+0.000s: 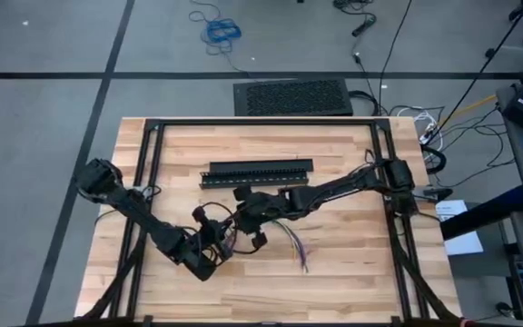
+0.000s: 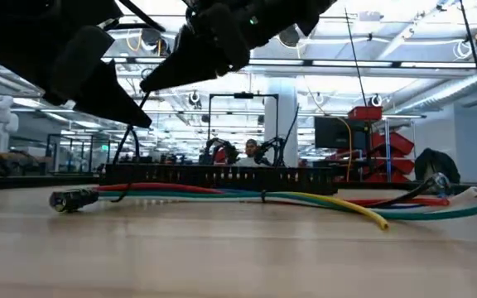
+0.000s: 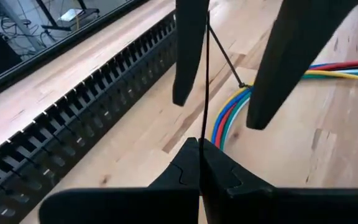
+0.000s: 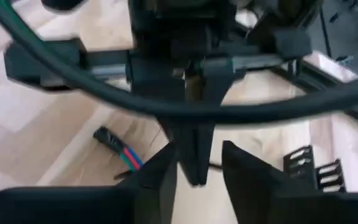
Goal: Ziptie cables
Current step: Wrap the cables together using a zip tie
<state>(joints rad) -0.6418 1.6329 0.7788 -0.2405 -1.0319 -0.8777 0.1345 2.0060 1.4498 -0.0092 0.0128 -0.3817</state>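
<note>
Near the middle of the wooden table (image 1: pixel 352 272), both grippers meet just in front of the slotted bar (image 1: pixel 260 173). The left gripper (image 3: pixel 199 177) has its two dark fingers pressed together on a zip tie (image 3: pixel 207 93), a thin black plastic strip that runs straight up from the closed tips and then slants down to the cables (image 3: pixel 229 118), where it loops around them. The cables lie flat on the wood just beyond the left gripper's tips and below them, not held by either gripper. The right gripper (image 4: pixel 197 165) hangs nose to nose with the left one; its fingers stand a little apart, both of the left gripper's fingers sit in the gap, and whether they grip anything cannot be told.

One bundle of cables shows: thin, round, smooth-jacketed wires in red, yellow, blue and green, lying side by side. From the low view the bundle (image 2: pixel 305 199) stretches along the table in front of the bar, one end in a small dark connector (image 2: pixel 73 199), the other fanned into loose ends. Two zip ties are visible. One slotted bar is there too, long, black, plastic, with a comb of narrow upright teeth along its side
</note>
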